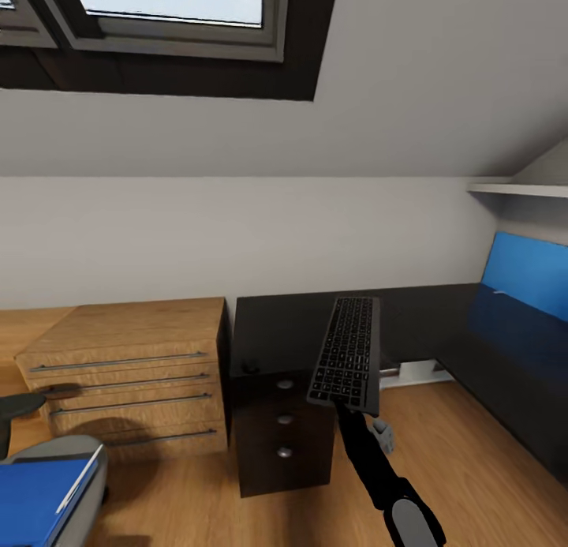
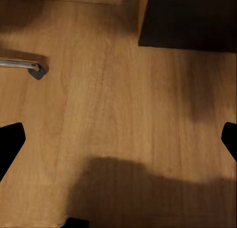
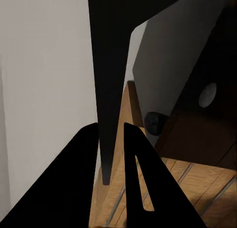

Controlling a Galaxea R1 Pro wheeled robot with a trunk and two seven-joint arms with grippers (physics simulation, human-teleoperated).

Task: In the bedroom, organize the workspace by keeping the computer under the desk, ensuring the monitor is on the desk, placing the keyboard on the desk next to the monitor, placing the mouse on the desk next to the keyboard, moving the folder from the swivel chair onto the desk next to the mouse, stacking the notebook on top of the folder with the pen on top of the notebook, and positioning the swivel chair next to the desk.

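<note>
My right gripper is shut on the near end of the dark grey keyboard and holds it tilted above the front edge of the black desk. In the right wrist view the keyboard stands edge-on between the two fingers. The small black mouse lies on the desk near its left front corner, and shows again past the keyboard. The blue folder rests on the swivel chair at lower left. My left gripper hangs open over bare wooden floor. Monitor, computer, notebook and pen are out of view.
A light wooden chest with bar handles stands left of the desk's black drawer unit. A blue panel leans on the wall over the desk's right wing. A metal chair leg crosses the floor near my left gripper.
</note>
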